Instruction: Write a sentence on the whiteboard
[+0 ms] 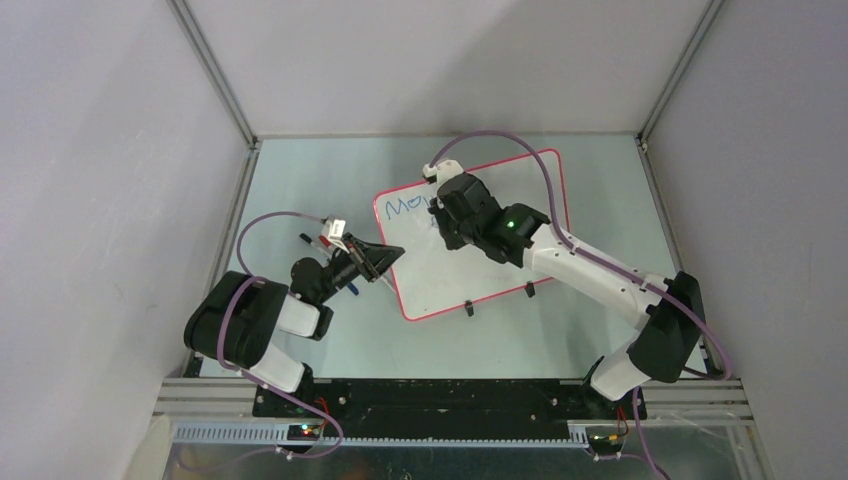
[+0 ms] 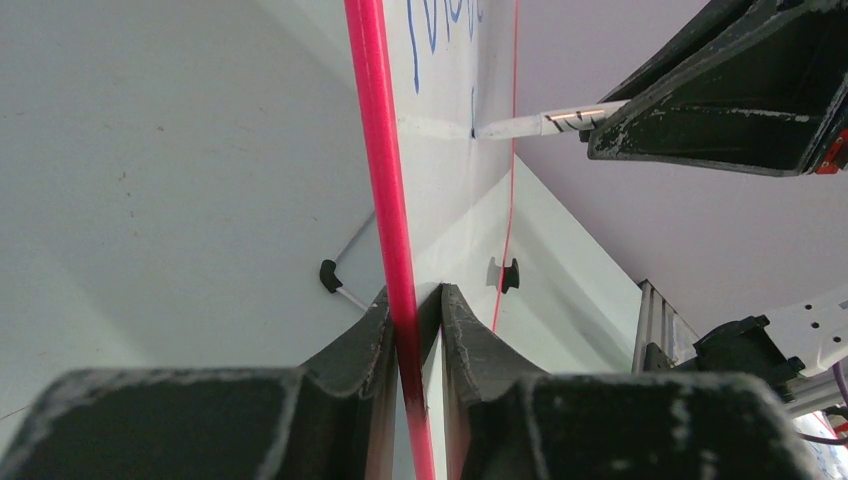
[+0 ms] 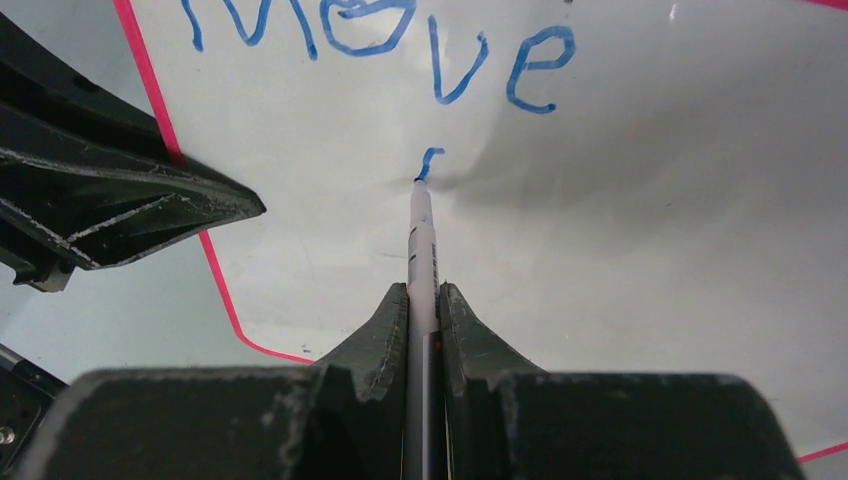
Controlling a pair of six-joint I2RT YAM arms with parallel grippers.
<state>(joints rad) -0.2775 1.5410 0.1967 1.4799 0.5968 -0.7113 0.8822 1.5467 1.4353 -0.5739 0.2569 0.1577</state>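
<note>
The whiteboard (image 1: 500,260), glossy white with a red-pink frame and two black clip feet, stands at a slant over the middle of the table. My left gripper (image 1: 385,258) is shut on its left edge; in the left wrist view the frame (image 2: 385,200) runs between the jaws. My right gripper (image 1: 447,208) is shut on a white marker (image 3: 421,255) whose blue tip touches the board. The sentence (image 3: 380,40) reads "Move" in blue, with a short first stroke (image 3: 428,160) of a second line under it. The writing also shows in the top view (image 1: 410,207).
Loose markers (image 1: 318,243) lie on the table left of the board, by the left arm. A white cable connector sits on the right arm's wrist. Enclosure walls surround the table. The right arm's cable arcs over the board.
</note>
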